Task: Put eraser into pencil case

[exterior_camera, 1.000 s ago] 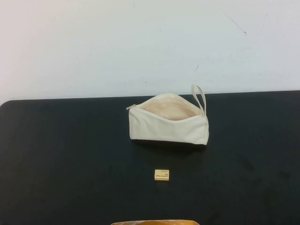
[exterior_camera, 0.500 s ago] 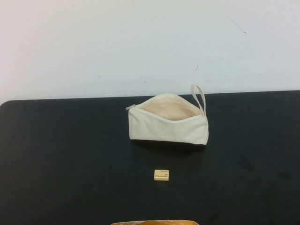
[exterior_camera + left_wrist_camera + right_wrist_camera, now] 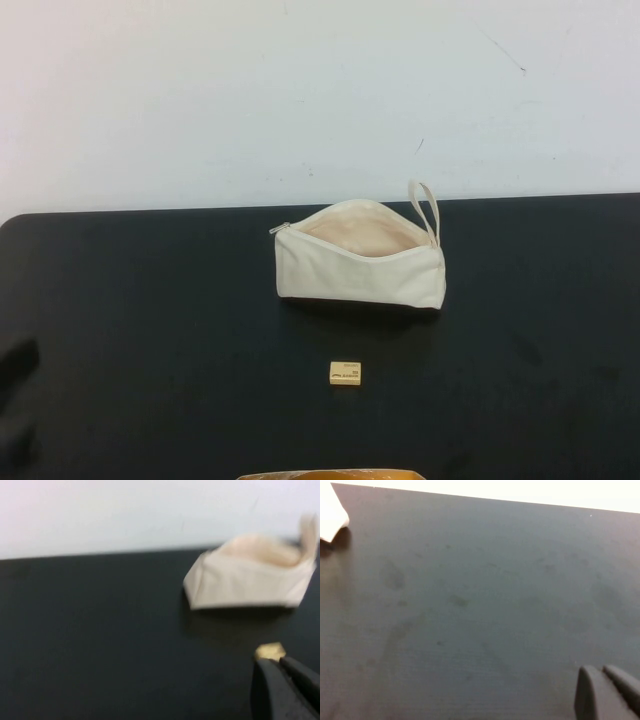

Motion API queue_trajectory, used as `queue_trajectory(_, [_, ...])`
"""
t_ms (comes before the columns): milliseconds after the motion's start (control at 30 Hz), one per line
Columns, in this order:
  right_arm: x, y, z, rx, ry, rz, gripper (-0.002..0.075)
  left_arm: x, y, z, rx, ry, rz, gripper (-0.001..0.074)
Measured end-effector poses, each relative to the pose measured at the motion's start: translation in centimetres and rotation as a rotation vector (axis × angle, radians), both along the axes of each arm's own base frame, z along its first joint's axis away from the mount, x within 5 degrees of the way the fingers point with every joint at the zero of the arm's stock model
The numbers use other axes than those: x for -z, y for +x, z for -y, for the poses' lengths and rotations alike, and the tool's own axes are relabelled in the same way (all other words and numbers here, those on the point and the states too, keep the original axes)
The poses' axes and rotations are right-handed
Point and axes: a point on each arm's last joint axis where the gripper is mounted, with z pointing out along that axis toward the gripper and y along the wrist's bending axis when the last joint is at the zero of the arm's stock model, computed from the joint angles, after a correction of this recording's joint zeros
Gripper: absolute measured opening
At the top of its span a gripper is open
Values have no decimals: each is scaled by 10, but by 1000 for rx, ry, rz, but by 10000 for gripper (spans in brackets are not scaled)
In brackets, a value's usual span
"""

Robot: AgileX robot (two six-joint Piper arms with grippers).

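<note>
The cream-white pencil case (image 3: 360, 268) stands unzipped and open at the middle back of the black table, with its loop strap at the right end. The small tan-yellow eraser (image 3: 345, 374) lies flat on the table in front of it, apart from it. In the left wrist view my left gripper (image 3: 278, 663) is shut and empty, its tips still well away from the eraser (image 3: 270, 651), high over the table, with the pencil case (image 3: 250, 580) beyond. My right gripper (image 3: 600, 671) is shut and empty over bare table; a corner of the pencil case (image 3: 331, 515) shows at the edge of that view.
The black table (image 3: 150, 300) ends against a white wall at the back. A tan-orange object (image 3: 330, 474) shows at the near edge. A dark blurred shape (image 3: 18, 365) sits at the left edge of the high view.
A dark blurred shape has come into the high view at the lower left edge. The eraser and the pencil case have not moved.
</note>
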Motion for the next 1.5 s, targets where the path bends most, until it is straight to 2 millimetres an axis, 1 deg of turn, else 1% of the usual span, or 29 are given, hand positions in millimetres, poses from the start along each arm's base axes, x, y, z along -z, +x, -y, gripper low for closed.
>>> queue_trajectory(33, [0, 0, 0, 0, 0, 0, -1, -7, 10, 0, 14, 46, -29, -1])
queue_trajectory(100, [0, 0, 0, 0, 0, 0, -1, -21, 37, 0, 50, 119, -110, -1])
queue_trajectory(200, [0, 0, 0, 0, 0, 0, -1, -27, 80, 0, 99, 173, -246, -1])
queue_trajectory(300, [0, 0, 0, 0, 0, 0, -1, -19, 121, 7, 171, 221, -388, -1])
queue_trajectory(333, [0, 0, 0, 0, 0, 0, -1, -16, 130, 12, 195, 237, -418, -1])
queue_trajectory(400, [0, 0, 0, 0, 0, 0, -1, -6, 147, 28, 253, 286, -476, -1])
queue_trajectory(467, [0, 0, 0, 0, 0, 0, -1, 3, 158, 47, 298, 350, -511, -1])
queue_trajectory(600, [0, 0, 0, 0, 0, 0, -1, 21, 166, 96, 381, 469, -534, -1])
queue_trajectory(700, [0, 0, 0, 0, 0, 0, -1, 32, 166, 123, 403, 506, -524, -1])
queue_trajectory(833, [0, 0, 0, 0, 0, 0, -1, 43, 166, 147, 415, 494, -509, -1])
queue_trajectory(967, [0, 0, 0, 0, 0, 0, -1, 58, 169, 162, 408, 476, -529, -1])
queue_trajectory(1000, [0, 0, 0, 0, 0, 0, -1, 67, 171, 167, 412, 481, -553, 0])
queue_trajectory(1100, [0, 0, 0, 0, 0, 0, -1, 82, 173, 174, 418, 494, -594, 43])
queue_trajectory(1200, [0, 0, 0, 0, 0, 0, -1, 93, 175, 178, 416, 499, -624, 144])
queue_trajectory(1267, [0, 0, 0, 0, 0, 0, -1, 98, 176, 179, 405, 492, -637, 236])
queue_trajectory(1333, [0, 0, 0, 0, 0, 0, -1, 100, 178, 180, 394, 483, -641, 304])
queue_trajectory(1400, [0, 0, 0, 0, 0, 0, -1, 101, 179, 181, 382, 468, -636, 345])
queue_trajectory(1500, [0, 0, 0, 0, 0, 0, -1, 100, 184, 185, 370, 445, -629, 367])
